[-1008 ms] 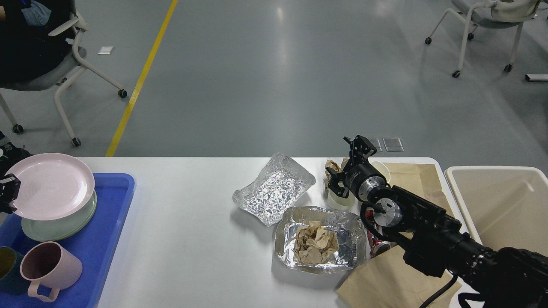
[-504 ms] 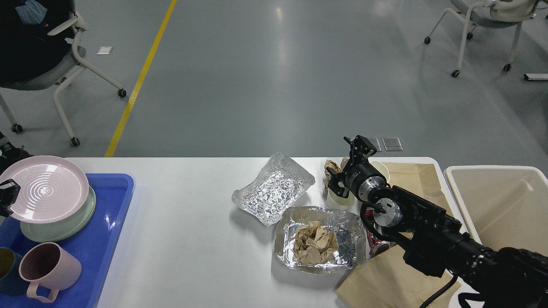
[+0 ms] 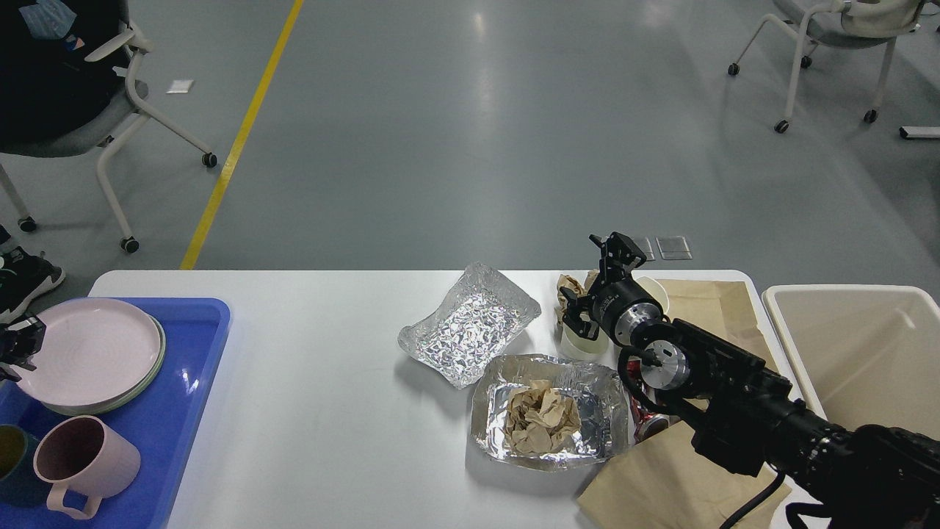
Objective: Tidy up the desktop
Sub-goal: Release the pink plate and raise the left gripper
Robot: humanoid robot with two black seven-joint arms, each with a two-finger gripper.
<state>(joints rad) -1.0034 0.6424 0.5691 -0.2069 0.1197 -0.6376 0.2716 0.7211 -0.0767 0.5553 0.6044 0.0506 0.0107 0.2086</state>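
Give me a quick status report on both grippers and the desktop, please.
Left gripper at pink plate on blue tray, grip unclear. Right gripper open above paper cup. Desktop holds foil trays, crumpled paper, brown bags.

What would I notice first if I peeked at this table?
Probably the two shiny foil trays in the middle of the desktop; the nearer one holds crumpled brown paper. Next, the black right gripper reaching in beside them, and a pink plate on the blue tray at the left.
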